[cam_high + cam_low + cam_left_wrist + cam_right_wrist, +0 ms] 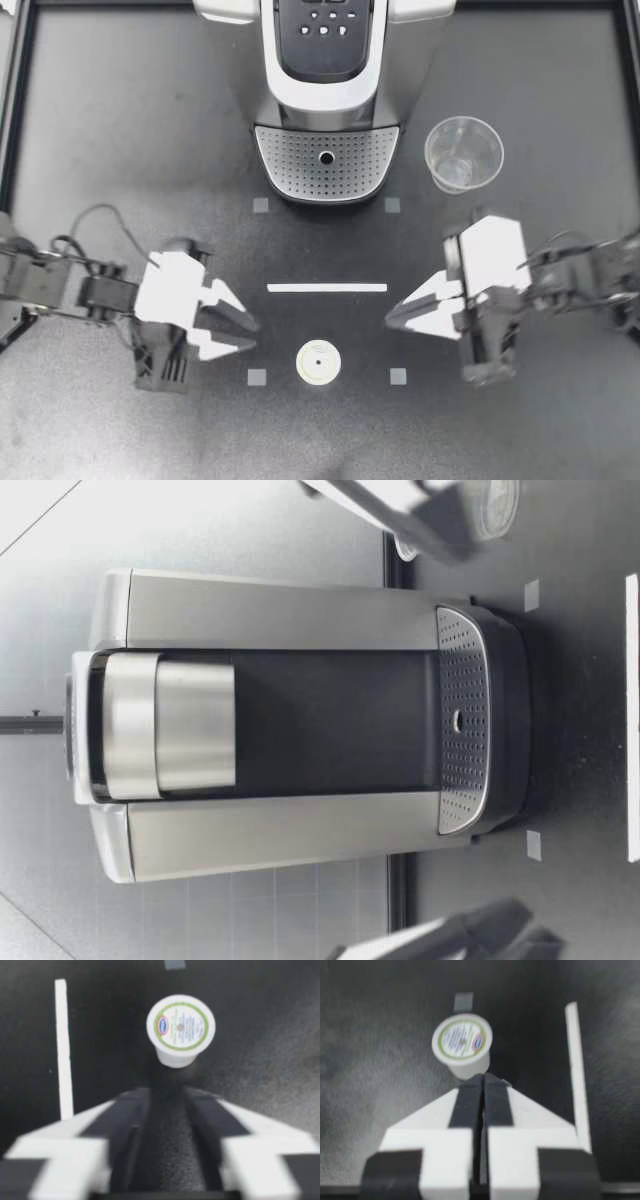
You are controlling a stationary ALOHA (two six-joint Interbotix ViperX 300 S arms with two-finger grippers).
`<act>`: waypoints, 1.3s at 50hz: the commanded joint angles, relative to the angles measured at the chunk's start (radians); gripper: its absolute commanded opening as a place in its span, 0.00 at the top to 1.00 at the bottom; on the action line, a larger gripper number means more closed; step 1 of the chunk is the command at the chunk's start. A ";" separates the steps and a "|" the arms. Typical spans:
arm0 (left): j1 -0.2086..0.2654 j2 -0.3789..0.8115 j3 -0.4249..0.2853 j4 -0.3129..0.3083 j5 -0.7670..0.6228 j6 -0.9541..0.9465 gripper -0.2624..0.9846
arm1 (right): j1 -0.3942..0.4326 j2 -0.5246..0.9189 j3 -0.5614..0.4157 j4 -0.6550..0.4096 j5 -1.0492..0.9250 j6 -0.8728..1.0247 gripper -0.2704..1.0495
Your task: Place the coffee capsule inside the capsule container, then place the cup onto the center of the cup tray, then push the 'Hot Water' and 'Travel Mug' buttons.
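Top view: coffee capsule (318, 361), likely light and rigid; grip its sidewall. Left hand (250, 335) spread, right hand (392, 318) pressed together.

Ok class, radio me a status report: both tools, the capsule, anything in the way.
Left tool open, empty. Right tool shut, empty. Coffee capsule on table between them, lid up. Cup beside coffee machine; nothing in the way.
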 commanded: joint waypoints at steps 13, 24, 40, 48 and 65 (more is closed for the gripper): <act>-0.002 0.110 -0.092 0.002 0.017 0.094 0.16 | 0.046 0.130 -0.132 0.000 0.107 0.000 0.72; -0.002 0.146 -0.126 0.000 0.017 0.106 0.16 | 0.069 0.183 -0.186 0.000 0.152 -0.002 0.72; -0.002 0.190 -0.155 0.002 0.005 0.101 0.16 | 0.071 0.221 -0.216 0.000 0.156 -0.002 0.72; -0.003 0.222 -0.179 0.000 0.003 0.101 0.16 | 0.071 0.230 -0.219 0.000 0.156 -0.002 0.72; -0.002 0.264 -0.225 0.000 0.002 0.098 0.16 | 0.071 0.249 -0.236 0.000 0.156 -0.005 0.72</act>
